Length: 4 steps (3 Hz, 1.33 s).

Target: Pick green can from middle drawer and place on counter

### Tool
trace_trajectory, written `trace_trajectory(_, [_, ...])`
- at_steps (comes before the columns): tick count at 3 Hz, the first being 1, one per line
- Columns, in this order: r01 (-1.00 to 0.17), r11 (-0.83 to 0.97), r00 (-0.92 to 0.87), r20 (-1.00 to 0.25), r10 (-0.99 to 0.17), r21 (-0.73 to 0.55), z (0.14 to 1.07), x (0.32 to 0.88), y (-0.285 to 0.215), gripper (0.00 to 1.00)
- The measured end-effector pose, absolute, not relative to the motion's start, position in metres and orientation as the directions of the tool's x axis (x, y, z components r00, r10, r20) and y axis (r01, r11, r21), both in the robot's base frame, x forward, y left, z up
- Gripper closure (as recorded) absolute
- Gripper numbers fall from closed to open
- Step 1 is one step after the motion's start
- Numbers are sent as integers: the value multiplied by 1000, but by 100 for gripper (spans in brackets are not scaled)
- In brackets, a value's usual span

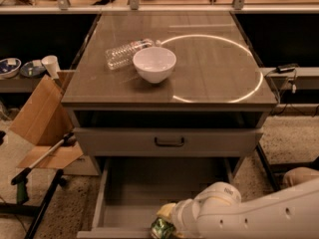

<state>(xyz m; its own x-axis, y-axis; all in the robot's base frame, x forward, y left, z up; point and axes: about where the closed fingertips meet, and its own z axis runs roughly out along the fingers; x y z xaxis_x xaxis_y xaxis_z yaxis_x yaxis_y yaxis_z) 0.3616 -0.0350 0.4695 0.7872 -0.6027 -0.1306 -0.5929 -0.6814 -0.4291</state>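
The green can (160, 228) is at the front edge of the open middle drawer (144, 190), at the bottom of the camera view. My gripper (167, 219) comes in from the lower right on the white arm (259, 215) and is shut on the can from above and behind. The can's lower part is cut off by the picture's edge. The counter (214, 78) above is glossy brown-grey with a bright ring reflection.
A white bowl (154, 63) and a clear plastic bottle (124, 54) lie on the counter's left half. The shut upper drawer front with a dark handle (169, 142) sits above the open drawer. Cardboard (37, 118) and a long-handled tool (40, 163) stand left of the cabinet.
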Motion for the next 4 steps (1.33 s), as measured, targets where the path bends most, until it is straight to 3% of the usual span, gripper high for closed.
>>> trace_trajectory(1, [-590, -691, 780, -73, -622, -418, 520, 343, -33, 100])
trace_trajectory(3, [-597, -679, 724, 79, -686, -428, 659, 375, -54, 100])
trace_trajectory(4, [-628, -644, 687, 77, -723, -437, 727, 393, -73, 100])
